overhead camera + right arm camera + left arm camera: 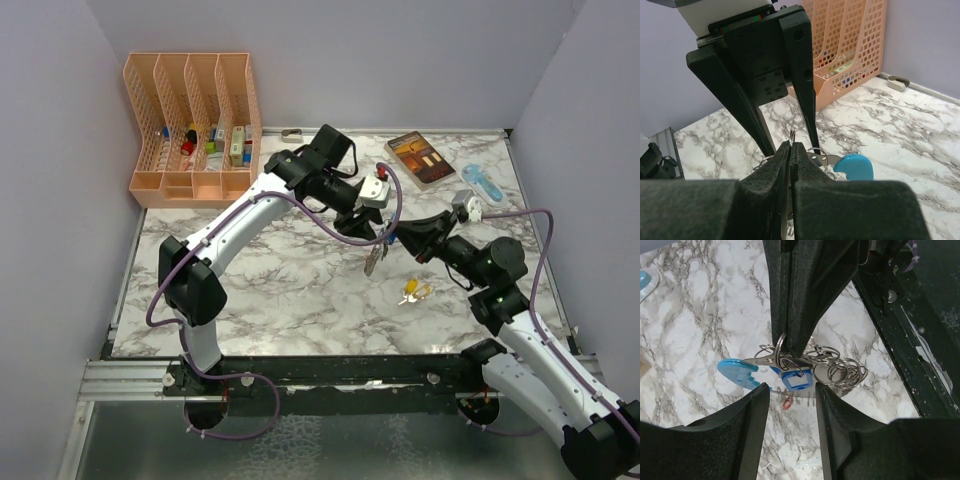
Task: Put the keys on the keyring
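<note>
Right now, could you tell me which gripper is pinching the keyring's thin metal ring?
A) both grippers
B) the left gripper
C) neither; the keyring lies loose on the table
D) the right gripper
D: the right gripper has its fingers shut on the ring of the keyring, holding it above the table, while the left gripper stands open with a clear gap between its fingers.

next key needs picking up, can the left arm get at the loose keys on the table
Probably yes: the loose keys lie uncovered on the table, close to the left gripper, which is open.
</note>
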### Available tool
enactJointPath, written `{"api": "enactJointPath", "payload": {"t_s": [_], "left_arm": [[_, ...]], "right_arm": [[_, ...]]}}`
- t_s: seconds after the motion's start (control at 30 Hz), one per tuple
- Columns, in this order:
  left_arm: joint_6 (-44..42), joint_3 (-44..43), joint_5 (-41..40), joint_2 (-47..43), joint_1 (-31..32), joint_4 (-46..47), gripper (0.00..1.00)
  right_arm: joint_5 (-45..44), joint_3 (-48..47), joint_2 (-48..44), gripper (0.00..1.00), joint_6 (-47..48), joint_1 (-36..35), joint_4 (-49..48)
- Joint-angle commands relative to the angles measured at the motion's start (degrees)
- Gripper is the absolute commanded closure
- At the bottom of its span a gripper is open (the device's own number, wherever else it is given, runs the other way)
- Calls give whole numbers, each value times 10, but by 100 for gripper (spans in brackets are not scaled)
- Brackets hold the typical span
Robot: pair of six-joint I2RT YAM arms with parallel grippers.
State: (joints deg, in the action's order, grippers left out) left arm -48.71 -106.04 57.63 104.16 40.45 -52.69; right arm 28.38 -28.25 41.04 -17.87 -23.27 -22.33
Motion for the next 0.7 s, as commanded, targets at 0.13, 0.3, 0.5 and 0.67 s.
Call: {"api": "enactJointPath", "payload": {"t_s": [0.13, 0.3, 0.5, 0.67], "left_arm": [[9, -32, 11, 8, -1, 23, 55], [9, -23, 44, 8, 0, 18, 54], [6, 7, 58, 7, 1, 16, 54], [6, 14, 57, 8, 1, 17, 59]], "right_arm": [[24, -26, 1, 98, -12, -3, -36], [23, -25, 0, 98, -13, -3, -36], [22, -27, 1, 98, -13, -3, -36], [21, -27, 0, 98, -14, -3, -35]]}}
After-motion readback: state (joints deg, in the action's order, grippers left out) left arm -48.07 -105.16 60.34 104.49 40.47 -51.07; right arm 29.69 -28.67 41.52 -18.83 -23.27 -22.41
